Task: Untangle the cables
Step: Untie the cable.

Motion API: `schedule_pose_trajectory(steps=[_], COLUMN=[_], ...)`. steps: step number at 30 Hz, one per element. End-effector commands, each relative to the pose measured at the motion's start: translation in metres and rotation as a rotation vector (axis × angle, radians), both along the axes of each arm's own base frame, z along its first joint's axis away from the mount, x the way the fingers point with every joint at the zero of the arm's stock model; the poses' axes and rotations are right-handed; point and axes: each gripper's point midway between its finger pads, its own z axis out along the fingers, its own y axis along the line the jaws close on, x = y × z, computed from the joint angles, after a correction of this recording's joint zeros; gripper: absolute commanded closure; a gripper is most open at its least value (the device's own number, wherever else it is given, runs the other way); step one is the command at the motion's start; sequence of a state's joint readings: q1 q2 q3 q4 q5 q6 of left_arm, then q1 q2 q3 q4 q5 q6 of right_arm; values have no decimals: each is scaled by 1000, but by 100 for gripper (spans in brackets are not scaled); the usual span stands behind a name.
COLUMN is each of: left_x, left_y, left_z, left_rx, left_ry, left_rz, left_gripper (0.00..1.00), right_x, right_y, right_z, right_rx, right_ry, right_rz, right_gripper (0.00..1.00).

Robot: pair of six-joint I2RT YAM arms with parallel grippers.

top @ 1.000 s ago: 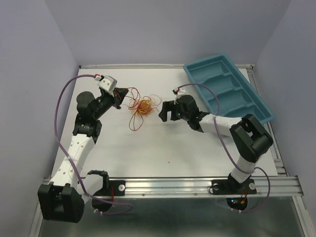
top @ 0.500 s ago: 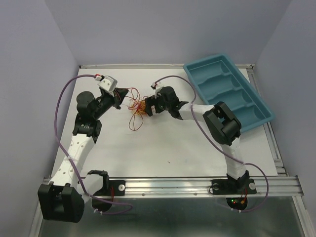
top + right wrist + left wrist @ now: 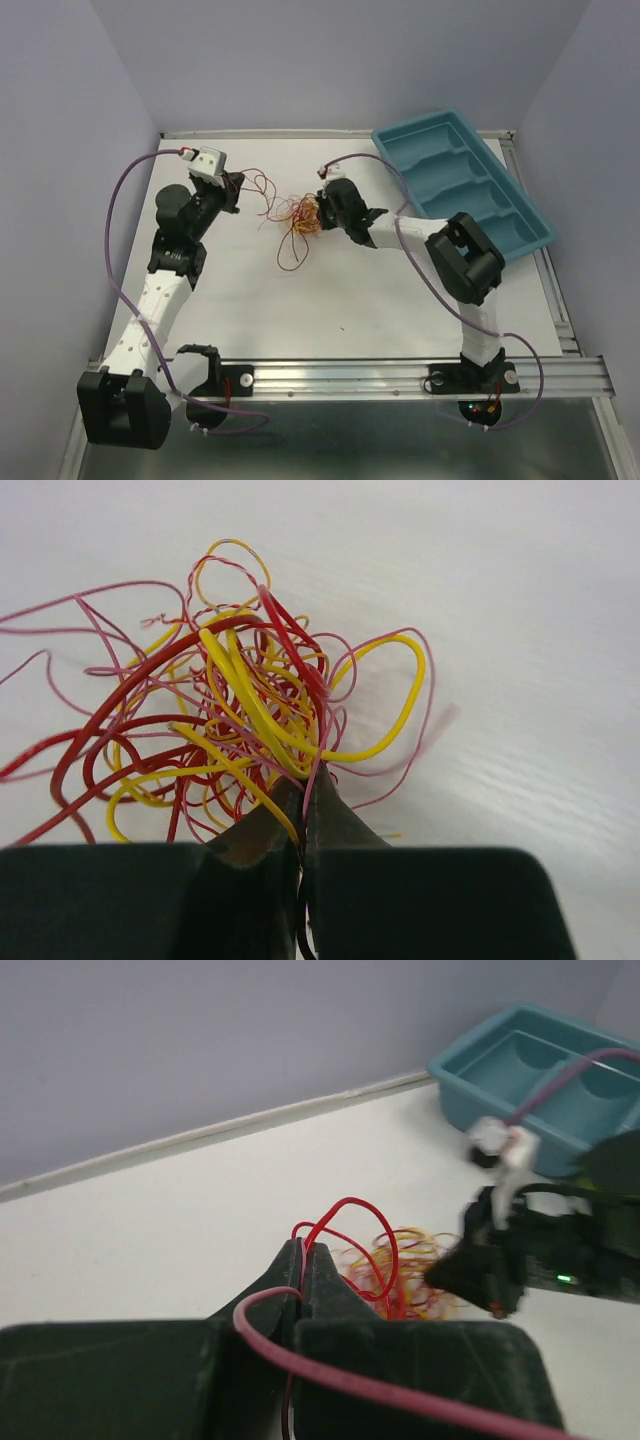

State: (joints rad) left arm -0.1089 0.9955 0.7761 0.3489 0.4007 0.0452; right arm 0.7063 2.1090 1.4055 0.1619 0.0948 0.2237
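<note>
Right gripper (image 3: 303, 792), two black fingers: pressing fully together, no gap showing at the tips, and pinching yellow and red strands at the fringe of the clump. From overhead it is sitting hard against the clump's right side.

Left gripper (image 3: 303, 1260), two black fingers: likewise closing completely, nipping one red strand that is arching out from the tips toward the clump.

Small tangle of thin red, orange and yellow wire cables (image 3: 300, 213): lying on the white tabletop (image 3: 350, 300) toward the far edge, roughly midway between the left and right edges and between my two grippers. One long loop is trailing toward the near edge.

Teal plastic compartment tray (image 3: 392, 152): standing at the far right corner, apart from the cables.

Change noted: a second ago my right fingers were standing open, clear of the clump on its right. They have since come in and shut on it, while my left gripper has been drawing back toward the far left corner. Red strands are now stretching out in open curves between the left gripper and the clump, and the clump is shifting slightly rightward.

Reading: I am now holding both sides, so the pull-apart is beginning. The core is looking dense, and I am judging the untangling barely started.
</note>
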Motion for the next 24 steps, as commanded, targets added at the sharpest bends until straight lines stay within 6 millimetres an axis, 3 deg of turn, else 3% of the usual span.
schedule_pose_trajectory(steps=[1, 3, 4, 6, 7, 8, 9, 10, 11, 13, 14, 16, 17, 18, 19, 20, 21, 22, 24], left_x=[24, 31, 32, 33, 34, 35, 36, 37, 39, 42, 44, 42, 34, 35, 33, 32, 31, 25, 19], left_y=[62, 103, 110, 158, 169, 174, 188, 194, 192, 178, 149, 115, 83, 68, 35, 20, 5, -19, -35], left_z=[22, 21, 22, 14, 17, 15, 11, 8, 5, 2, 0, -1, -2, -7, -11, -16, -29, -36, -41], left_rx=[-93, -140, -161, -205, -241, -252, -259, -267, -270, -244, -226, -201, -144, -120, -83, -50, 26, 72, 91], left_ry=[-31, 2, 9, 37, 39, 51, 65, 73, 86, 84, 90, 80, 76, 98, 116, 131, 149, 156, 162], left_rz=[350, 529, 563, 696, 717, 717, 742, 755, 731, 623, 454, 270, 78, 20, -64, -105, -147, -209, -250], left_gripper=[100, 100, 100, 100, 100, 100, 100, 100, 100, 100, 100, 100, 98, 96, 94, 92, 86, 67, 38], right_x=[-6, -19, -35, -45, -54, -61, -67, -74, -77, -82, -82, -79, -79, -81, -81, -87, -89, -92, -96], right_y=[-84, -112, -132, -165, -179, -200, -211, -222, -227, -222, -206, -185, -173, -142, -125, -107, -98, -86, -76], right_z=[102, 113, 123, 135, 151, 148, 151, 167, 171, 174, 174, 176, 174, 167, 169, 166, 165, 162, 160], right_rx=[94, 127, 145, 189, 222, 216, 227, 285, 303, 323, 334, 344, 309, 306, 315, 323, 328, 331, 334], right_ry=[-174, -183, -192, -221, -248, -268, -282, -307, -317, -306, -278, -253, -251, -210, -208, -179, -171, -161, -156], right_rz=[-407, -522, -564, -706, -742, -818, -856, -888, -906, -850, -764, -661, -578, -411, -323, -220, -175, -121, -64], right_gripper=[99, 99, 100, 100, 99, 100, 99, 99, 99, 99, 99, 99, 99, 99, 100, 99, 99, 98, 98])
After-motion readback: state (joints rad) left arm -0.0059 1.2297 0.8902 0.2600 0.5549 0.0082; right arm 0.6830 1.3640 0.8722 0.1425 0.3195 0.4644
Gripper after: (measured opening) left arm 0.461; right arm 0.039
